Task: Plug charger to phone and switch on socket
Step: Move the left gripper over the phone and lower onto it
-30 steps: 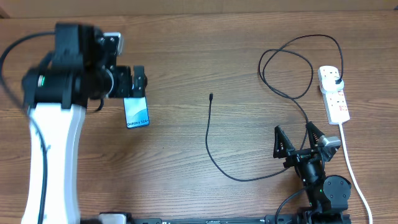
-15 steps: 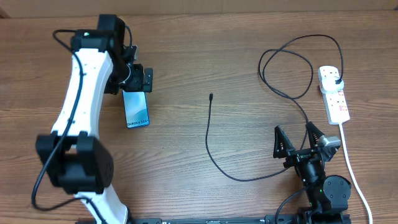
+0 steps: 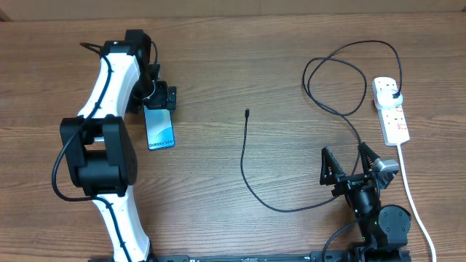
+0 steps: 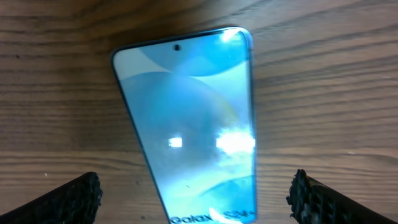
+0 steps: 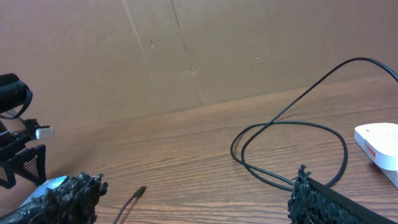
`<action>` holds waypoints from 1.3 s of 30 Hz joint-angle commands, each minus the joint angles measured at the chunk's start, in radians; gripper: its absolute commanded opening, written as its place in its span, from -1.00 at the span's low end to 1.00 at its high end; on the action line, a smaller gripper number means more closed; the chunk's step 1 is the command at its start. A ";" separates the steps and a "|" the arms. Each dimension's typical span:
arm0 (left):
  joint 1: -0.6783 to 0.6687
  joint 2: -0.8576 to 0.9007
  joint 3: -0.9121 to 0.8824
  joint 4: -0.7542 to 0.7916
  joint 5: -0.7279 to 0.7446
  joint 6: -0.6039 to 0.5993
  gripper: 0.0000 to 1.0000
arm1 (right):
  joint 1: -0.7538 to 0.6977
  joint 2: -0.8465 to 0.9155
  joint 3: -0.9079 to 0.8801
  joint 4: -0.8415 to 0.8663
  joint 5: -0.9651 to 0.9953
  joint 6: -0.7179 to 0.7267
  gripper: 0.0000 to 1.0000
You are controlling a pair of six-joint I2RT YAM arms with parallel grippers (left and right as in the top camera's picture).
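Note:
The phone [image 3: 160, 132] lies flat at the table's left, screen lit blue [image 4: 193, 124], "Galaxy S24" text at its near end. My left gripper [image 3: 156, 100] hovers over it, open [image 4: 195, 186]; one finger stands off each long side and neither touches it. The charger cable's small tip [image 3: 247, 113] lies free mid-table [image 5: 141, 191]. From there the cable curves toward me, loops right, and its black plug [image 3: 395, 93] sits in the white socket strip [image 3: 393, 120] at the far right [image 5: 379, 140]. My right gripper [image 3: 343, 149] is open and empty near the front edge [image 5: 198, 176].
The strip's thick white cord [image 3: 411, 191] runs down the right side past my right arm's base [image 3: 382, 218]. A brown cardboard wall [image 5: 186, 50] closes the far side of the table. The cable's loops [image 3: 335, 80] lie left of the strip.
The left arm's links have swung and are still moving, with the gripper coming down over the phone's far end. The right arm, cable and strip have not moved.

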 commanded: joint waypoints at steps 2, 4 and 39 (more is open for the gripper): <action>0.027 0.041 0.014 0.011 0.028 0.054 0.99 | 0.006 -0.009 -0.011 0.004 0.000 -0.001 1.00; 0.030 0.053 0.014 0.011 0.051 0.054 0.99 | 0.006 -0.009 -0.011 0.004 0.000 -0.001 1.00; -0.045 0.121 -0.209 0.152 0.034 -0.112 0.78 | 0.006 -0.009 -0.011 0.004 -0.001 -0.001 1.00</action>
